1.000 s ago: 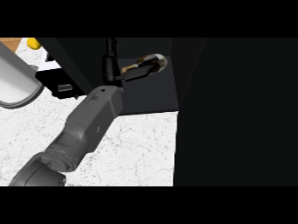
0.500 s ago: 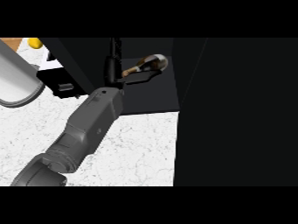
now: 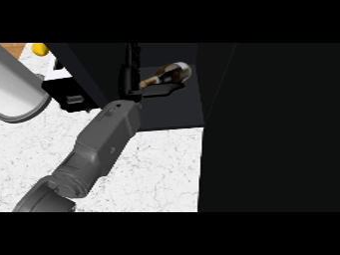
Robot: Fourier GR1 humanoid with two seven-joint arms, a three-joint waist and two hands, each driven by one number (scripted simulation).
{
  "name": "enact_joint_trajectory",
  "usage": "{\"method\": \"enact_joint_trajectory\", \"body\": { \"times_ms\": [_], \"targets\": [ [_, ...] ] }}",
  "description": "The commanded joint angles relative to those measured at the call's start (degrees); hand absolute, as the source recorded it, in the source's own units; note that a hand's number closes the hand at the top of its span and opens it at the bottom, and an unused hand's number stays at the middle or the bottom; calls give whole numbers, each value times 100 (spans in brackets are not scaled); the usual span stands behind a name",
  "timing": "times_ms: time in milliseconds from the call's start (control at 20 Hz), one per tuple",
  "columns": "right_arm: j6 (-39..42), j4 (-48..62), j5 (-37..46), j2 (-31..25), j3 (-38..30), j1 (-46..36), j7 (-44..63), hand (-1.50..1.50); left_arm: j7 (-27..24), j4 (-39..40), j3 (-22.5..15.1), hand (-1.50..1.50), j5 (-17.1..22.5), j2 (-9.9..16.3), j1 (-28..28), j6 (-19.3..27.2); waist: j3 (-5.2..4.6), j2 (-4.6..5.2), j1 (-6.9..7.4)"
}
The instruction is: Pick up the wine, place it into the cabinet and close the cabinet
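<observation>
At the far left a grey-white cylinder (image 3: 7, 82) stands on the marble counter (image 3: 150, 169). The grey forearm reaches up into the dark cabinet (image 3: 165, 107), barely moved from a second ago. There the left hand (image 3: 139, 82) has eased its fingers off the wine bottle (image 3: 169, 74), which lies inside, just beside them. Placing looks done; closing the cabinet remains. The right hand isn't visible.

White marbled stone counter (image 3: 158, 164), matt black cabinet (image 3: 275, 124).
</observation>
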Motion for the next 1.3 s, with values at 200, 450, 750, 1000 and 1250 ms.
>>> {"method": "enact_joint_trajectory", "body": {
  "times_ms": [200,450,750,1000,1250],
  "targets": [
    [-258,-371,-68,52,-12,-120,346,-150,90,-282,-335,-150,630,10,487,-239,-13,-65,107],
    [-153,-362,-290,-12,-107,-168,263,-150,56,-601,-853,-150,1179,10,895,-110,-13,-56,-47],
    [-242,-382,96,-37,-58,-45,290,-150,363,-2171,-2296,-150,1775,10,1770,477,-12,-94,214],
    [-338,-592,-57,-118,-216,-47,457,-150,432,-3696,-3489,-150,2180,10,2600,1627,-11,-108,277],
    [-301,-633,-82,-155,-316,153,306,-150,393,-4728,-3922,-150,1800,10,3206,2384,-8,-100,392]
  ]
}}
